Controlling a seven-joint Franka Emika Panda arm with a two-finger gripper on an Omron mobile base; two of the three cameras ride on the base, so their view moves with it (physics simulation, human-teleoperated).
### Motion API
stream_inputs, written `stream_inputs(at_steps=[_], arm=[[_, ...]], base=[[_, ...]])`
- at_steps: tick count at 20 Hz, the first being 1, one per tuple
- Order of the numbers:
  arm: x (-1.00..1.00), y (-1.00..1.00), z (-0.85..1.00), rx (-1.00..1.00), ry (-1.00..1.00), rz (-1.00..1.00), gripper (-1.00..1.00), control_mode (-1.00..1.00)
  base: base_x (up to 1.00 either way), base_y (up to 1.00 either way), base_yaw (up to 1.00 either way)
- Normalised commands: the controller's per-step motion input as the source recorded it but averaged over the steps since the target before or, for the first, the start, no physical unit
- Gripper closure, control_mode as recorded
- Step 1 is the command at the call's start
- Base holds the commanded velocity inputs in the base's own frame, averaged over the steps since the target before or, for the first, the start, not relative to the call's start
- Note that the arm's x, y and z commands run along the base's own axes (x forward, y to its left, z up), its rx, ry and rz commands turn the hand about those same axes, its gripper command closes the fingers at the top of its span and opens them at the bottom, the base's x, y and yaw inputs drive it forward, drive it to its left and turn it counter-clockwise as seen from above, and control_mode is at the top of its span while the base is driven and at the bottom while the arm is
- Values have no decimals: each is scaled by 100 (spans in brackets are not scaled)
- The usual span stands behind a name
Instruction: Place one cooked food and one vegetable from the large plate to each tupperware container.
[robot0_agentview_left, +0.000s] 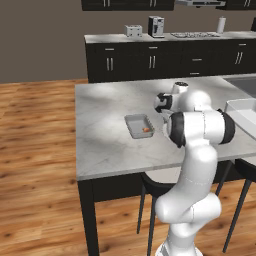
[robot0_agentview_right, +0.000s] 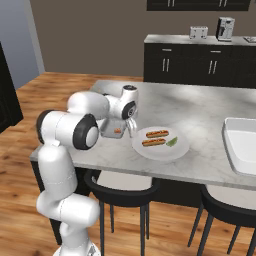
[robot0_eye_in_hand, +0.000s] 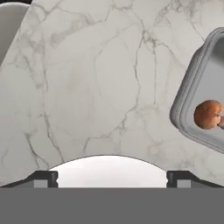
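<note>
Marble, pale and grey-veined, is what the counter (robot0_agentview_right: 210, 107) is made of, and at the centre of the right base view the large plate (robot0_agentview_right: 183, 148) is seen with two hot dogs (robot0_agentview_right: 156, 138) and a green vegetable piece (robot0_agentview_right: 172, 142) on it. Just left of it the small grey container (robot0_agentview_left: 135, 124) is found, an orange-brown food item (robot0_eye_in_hand: 208, 114) resting inside, while the white container (robot0_agentview_right: 239, 142) is set at the right edge. The gripper (robot0_eye_in_hand: 108, 180) is held over bare counter between plate and grey container, fingers spread wide with nothing between them.
</note>
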Motion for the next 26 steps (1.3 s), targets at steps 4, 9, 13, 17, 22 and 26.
stream_inputs(at_steps=[4,9,13,17,22,26], arm=[[0,-93,0,2,-1,0,-100,-100],[0,-47,11,0,1,0,-100,-100],[1,-8,-5,-4,7,0,-100,-100],[9,-16,-9,-2,5,0,-100,-100],[40,-26,-18,0,8,0,-100,-100],[21,-11,-33,0,9,0,-100,-100]], base=[[0,0,0],[0,0,0],[0,0,0],[0,0,0],[0,0,0],[0,0,0]])
